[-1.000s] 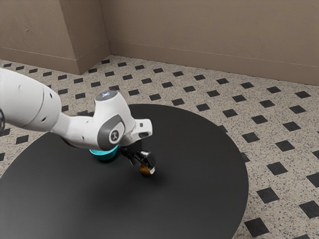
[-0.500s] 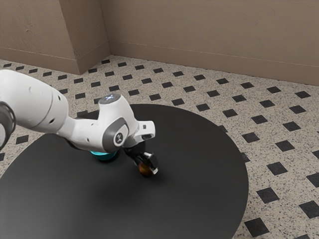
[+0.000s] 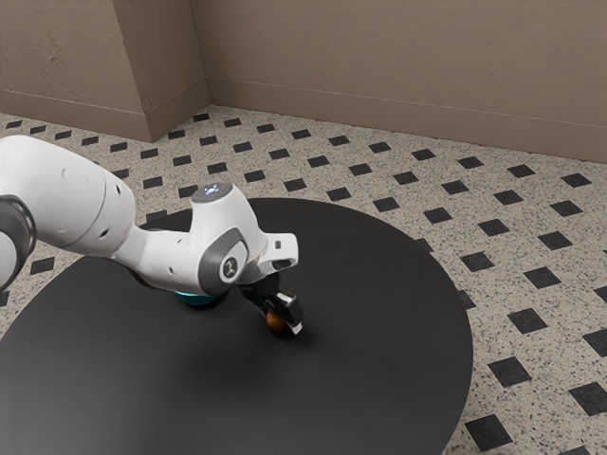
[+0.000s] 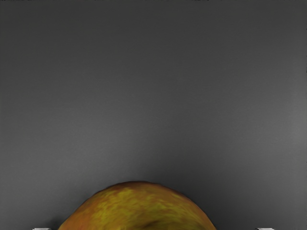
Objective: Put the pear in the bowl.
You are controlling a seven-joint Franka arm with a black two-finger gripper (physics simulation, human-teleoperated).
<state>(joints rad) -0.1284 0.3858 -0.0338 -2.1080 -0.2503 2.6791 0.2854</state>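
Item, one pear point(image 4: 139, 208): rounded, mottled yellow-green and orange-brown, its skin softly streaked. The wrist view gives us this colouring and the curved upper outline; the exterior view gives us its location, low over the table, beside the bowl and apart from it. Whether its underside touches the table we cannot tell.

Item, one gripper point(image 3: 286, 323): black, two-fingered, angled down around the pear, unclenched. In the wrist view we see pale fingertips point(image 4: 41, 229) on opposite sides of the fruit, with a strip of dark surface between each and the skin; the grasp is not closed.

Item, one bowl point(image 3: 197, 300): turquoise, smooth, with a curved wall. In the exterior view we find it toward the exterior view's left of the pear, partly hidden by the arm; its inside is hidden.

Item, one arm point(image 3: 71, 209): glossy white rounded shells with grey joint collars, entering from the exterior view's left and bending down to the gripper.

Item, one table point(image 3: 389, 379): round, black, matt and plain, with soft shadow under the arm. The wrist view renders this surface as smooth dark grey.

Item, one floor point(image 3: 446, 180): speckled pale stone set with black diamonds.

Item, one wall point(image 3: 408, 57): brown, faintly textured plaster above a plain skirting band point(image 3: 398, 114).
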